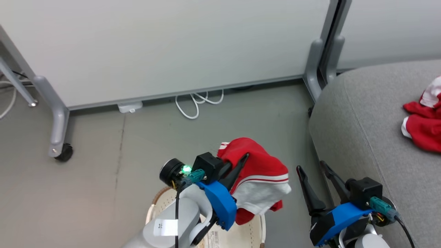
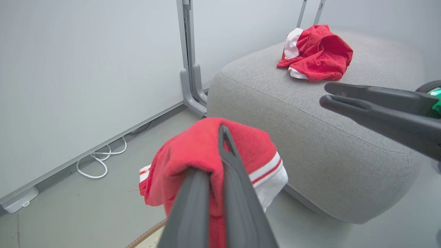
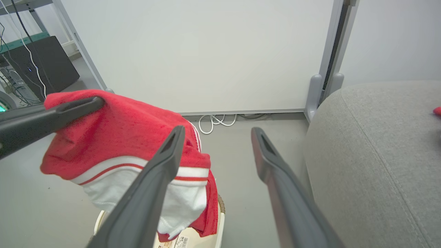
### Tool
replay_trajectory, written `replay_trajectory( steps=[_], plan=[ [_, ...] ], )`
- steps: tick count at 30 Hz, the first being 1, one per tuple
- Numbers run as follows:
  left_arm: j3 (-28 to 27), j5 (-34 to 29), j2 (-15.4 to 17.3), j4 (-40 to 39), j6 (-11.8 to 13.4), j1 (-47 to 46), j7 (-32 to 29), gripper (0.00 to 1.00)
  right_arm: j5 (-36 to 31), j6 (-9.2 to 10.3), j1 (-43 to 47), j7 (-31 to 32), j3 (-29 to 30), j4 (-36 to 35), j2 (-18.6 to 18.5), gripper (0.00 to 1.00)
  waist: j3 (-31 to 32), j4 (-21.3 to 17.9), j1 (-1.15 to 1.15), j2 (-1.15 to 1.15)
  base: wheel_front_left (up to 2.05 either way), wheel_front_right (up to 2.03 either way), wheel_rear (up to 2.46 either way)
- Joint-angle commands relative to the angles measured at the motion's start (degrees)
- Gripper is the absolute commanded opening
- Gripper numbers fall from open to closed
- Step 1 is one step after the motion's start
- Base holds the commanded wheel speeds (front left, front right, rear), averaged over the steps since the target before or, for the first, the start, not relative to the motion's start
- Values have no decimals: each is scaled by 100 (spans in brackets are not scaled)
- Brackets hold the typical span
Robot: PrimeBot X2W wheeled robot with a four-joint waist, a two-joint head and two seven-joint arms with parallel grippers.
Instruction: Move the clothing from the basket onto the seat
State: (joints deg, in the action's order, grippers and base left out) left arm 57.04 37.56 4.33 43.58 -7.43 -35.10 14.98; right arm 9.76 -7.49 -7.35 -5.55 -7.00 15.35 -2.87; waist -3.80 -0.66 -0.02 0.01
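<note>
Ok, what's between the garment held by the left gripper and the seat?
In the head view, the open right gripper sits between garment and seat, over bare floor.

Bare floor [image 1: 144, 144] is seen across the head view's middle. The right is blocked by the seat [image 1: 361, 137]; the top by a partition [image 1: 172, 44]. Lower centre is occupied by hanging clothing [image 1: 256, 160].

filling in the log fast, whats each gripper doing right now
Left gripper: shut on the red garment.
Right gripper: open, holding nothing.
</note>
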Motion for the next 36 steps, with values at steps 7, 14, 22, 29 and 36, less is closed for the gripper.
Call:
replay_trajectory(
  steps=[7,14,22,29,36],
  plan=[
    [-23,-144,-31,-419,-7,-216,29,0,68,-1,239,99,-43,-71,-3,100,386,253,2,-1,0,0,0],
    [-9,-162,-47,-660,-7,-500,30,0,116,-1,331,136,-24,-128,-3,100,522,376,2,-1,0,0,0],
    [-7,-96,-55,-734,-7,-721,30,0,159,-1,349,124,-82,-116,-3,100,579,436,2,-1,0,0,0],
    [-15,-91,-21,-747,-7,-679,30,0,164,-1,324,113,-107,-91,-3,100,570,426,2,-1,0,0,0],
    [-1,-66,-30,-724,-7,-693,30,0,166,-1,342,137,-122,-118,-3,100,527,430,2,-1,0,0,0]
  ],
)
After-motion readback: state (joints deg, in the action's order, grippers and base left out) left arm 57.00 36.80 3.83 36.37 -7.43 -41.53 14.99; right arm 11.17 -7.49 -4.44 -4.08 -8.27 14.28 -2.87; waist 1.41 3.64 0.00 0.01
